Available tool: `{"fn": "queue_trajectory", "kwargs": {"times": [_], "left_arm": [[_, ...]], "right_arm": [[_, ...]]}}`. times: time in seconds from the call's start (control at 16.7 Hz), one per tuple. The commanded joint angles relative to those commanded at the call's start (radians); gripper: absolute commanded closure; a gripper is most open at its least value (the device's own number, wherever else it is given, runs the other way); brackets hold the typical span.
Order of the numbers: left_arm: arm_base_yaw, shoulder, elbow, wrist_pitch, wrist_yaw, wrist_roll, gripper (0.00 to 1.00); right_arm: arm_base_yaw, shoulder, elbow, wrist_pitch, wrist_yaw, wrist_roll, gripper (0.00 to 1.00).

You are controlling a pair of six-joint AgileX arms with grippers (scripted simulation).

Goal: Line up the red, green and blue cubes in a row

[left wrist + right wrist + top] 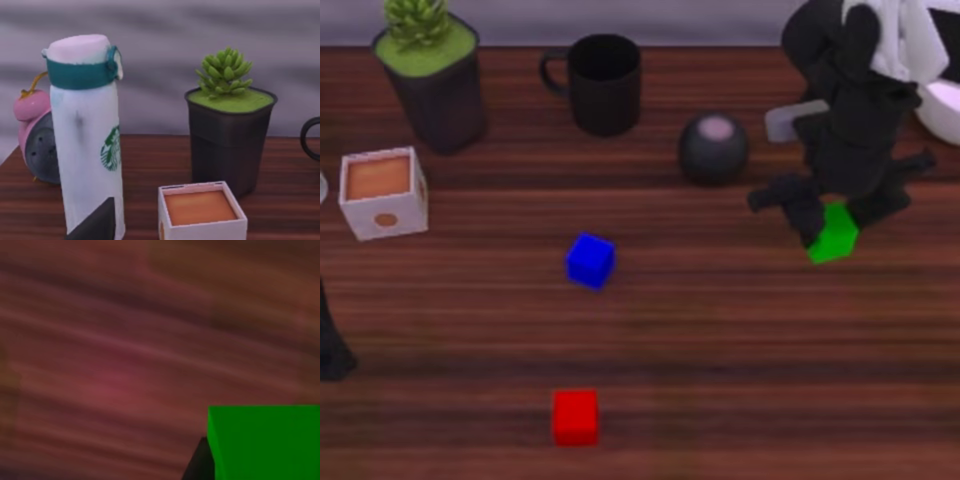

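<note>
At the table's right, just near of the dark ball, my right gripper point(835, 222) pinches the green cube point(834, 236), which looks light, rigid and smooth-faced, best squeezed across two opposite flat sides.

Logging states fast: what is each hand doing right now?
Left hand: parked at the table's left edge; cannot be told.
Right hand: closed on the green cube, on the table's right side.
</note>
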Motion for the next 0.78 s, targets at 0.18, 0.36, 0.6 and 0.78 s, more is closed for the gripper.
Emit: {"fn": "queue_trajectory", "kwargs": {"times": [0.18, 0.36, 0.6, 0.78], "left_arm": [[0.0, 0.0, 0.0, 0.0, 0.0, 0.0, 0.0], [0.0, 0.0, 0.0, 0.0, 0.0, 0.0, 0.0], [0.0, 0.0, 0.0, 0.0, 0.0, 0.0, 0.0], [0.0, 0.0, 0.0, 0.0, 0.0, 0.0, 0.0]], "right_arm": [[0.152, -0.042, -0.053, 0.001, 0.002, 0.242, 1.0], [0.309, -0.089, -0.11, 0.004, 0.002, 0.497, 1.0], [0.475, -0.153, -0.174, 0.016, 0.006, 0.732, 1.0], [0.53, -0.18, -0.198, 0.024, 0.009, 0.797, 1.0]]}}
